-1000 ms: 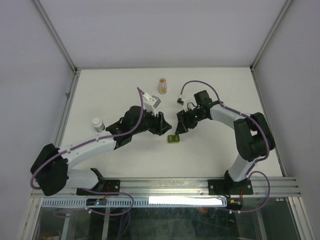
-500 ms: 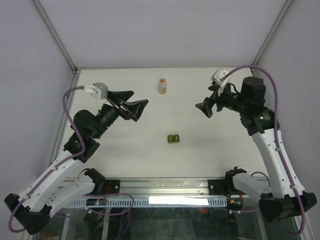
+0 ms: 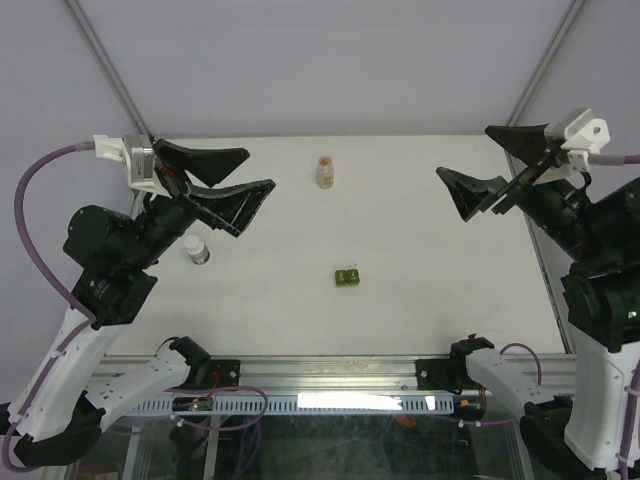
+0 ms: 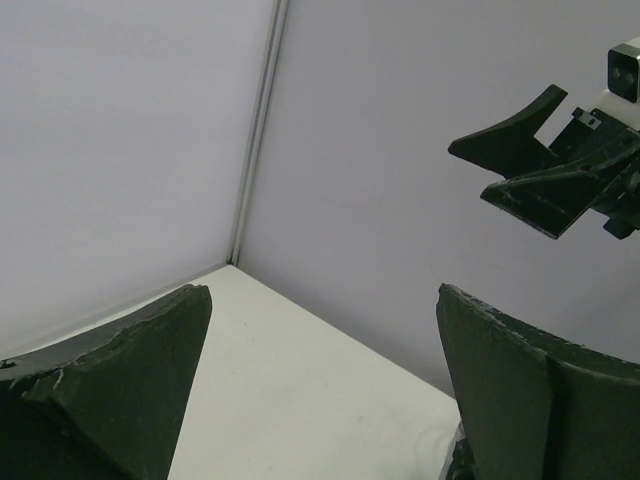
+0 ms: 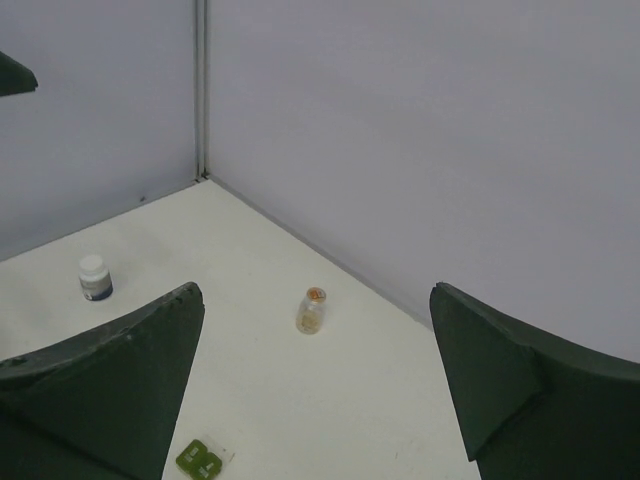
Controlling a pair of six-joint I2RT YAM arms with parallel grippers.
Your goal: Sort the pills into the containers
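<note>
Containers well apart from left end effector and right end effector; both gaping.

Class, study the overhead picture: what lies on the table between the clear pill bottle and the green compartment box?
Nothing: between the pill bottle and the green box the white table is bare, which shows clearest in the overhead view.

Pill bottle upright beyond green box

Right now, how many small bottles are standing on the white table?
2. The clear bottle of orange-brown pills stands near the far edge, at the centre; the white-capped greyish vial stands toward the left edge. None seems hidden.
</note>
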